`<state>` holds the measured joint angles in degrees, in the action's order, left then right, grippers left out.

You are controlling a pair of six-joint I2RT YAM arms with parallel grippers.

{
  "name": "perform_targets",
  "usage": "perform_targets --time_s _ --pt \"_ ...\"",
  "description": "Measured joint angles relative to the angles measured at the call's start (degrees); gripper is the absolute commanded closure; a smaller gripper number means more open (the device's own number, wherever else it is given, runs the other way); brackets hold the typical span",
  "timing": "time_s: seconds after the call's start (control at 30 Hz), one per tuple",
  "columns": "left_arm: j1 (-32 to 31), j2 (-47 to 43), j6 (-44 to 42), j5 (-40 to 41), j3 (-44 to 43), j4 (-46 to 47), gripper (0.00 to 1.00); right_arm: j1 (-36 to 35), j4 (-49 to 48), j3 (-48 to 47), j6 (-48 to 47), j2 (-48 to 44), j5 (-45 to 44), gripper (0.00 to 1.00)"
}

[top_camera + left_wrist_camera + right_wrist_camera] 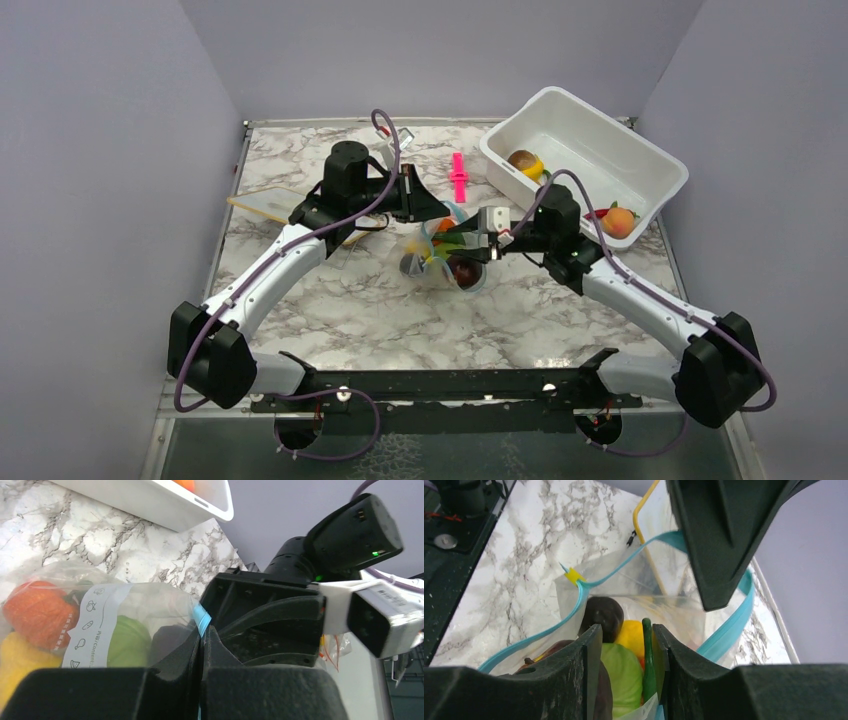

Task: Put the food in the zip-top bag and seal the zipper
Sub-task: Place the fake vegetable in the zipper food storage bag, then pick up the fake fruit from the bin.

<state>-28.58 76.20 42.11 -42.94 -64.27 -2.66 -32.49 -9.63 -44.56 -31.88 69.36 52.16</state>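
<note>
Both my arms reach in to the middle of the table [330, 320], left toward 1 o'clock, right toward 10. My left pincer [202, 635] is clenched on the zipper [574, 611]; my right pincer [626, 630] is released, jaws parted over the mouth. The zip-top bag [445, 262] sits between them, mouth gaping up, zipper running roughly 11-to-5, food [621, 672] inside.

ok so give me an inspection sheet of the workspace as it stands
surface: marble table, no spills seen
job's things: zip-top bag at centre, mouth open, zipper unsealed; food inside; more pieces in the white tub
clutter: pink clip and pale board on the table
grippers: left gripper shut on the bag's zipper edge; right gripper open over the mouth
cables: purple cable along each arm
surroundings: lavender walls, nothing else seen
</note>
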Motion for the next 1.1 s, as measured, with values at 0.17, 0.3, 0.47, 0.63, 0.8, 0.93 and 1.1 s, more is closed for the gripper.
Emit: perform_targets --time_s 0.17,0.3,0.47,0.63,0.8,0.93,1.1 --pt "0.0 0.0 -3.1 1.5 0.0 -2.3 1.0 0.0 0.0 -1.7 5.1 -2.9 1.1 0.57" --pt "0.0 -0.1 -5.5 3.3 0.1 -3.0 1.0 0.0 -2.0 -2.2 12.5 -6.5 0.5 0.55" --pt "0.0 -1.2 -8.0 4.3 2.1 -2.4 1.0 0.0 -4.2 -2.8 24.1 -9.9 -5.7 0.54" --pt "0.0 -2.8 -12.0 4.5 6.4 -0.6 1.0 0.0 -1.7 -7.5 31.9 -8.7 -17.7 0.54" --pt "-1.6 -6.4 -16.6 6.4 12.7 2.2 1.0 0.0 4.3 -13.5 36.3 -4.5 -34.2 0.53" --pt "-3.0 -9.2 -19.0 7.1 16.5 5.4 1.0 0.3 10.5 -20.4 37.1 2.2 -45.8 0.5" --pt "-3.8 -10.4 -19.7 8.2 18.2 8.2 1.0 2.3 18.3 -29.8 36.1 12.5 -55.3 0.43"
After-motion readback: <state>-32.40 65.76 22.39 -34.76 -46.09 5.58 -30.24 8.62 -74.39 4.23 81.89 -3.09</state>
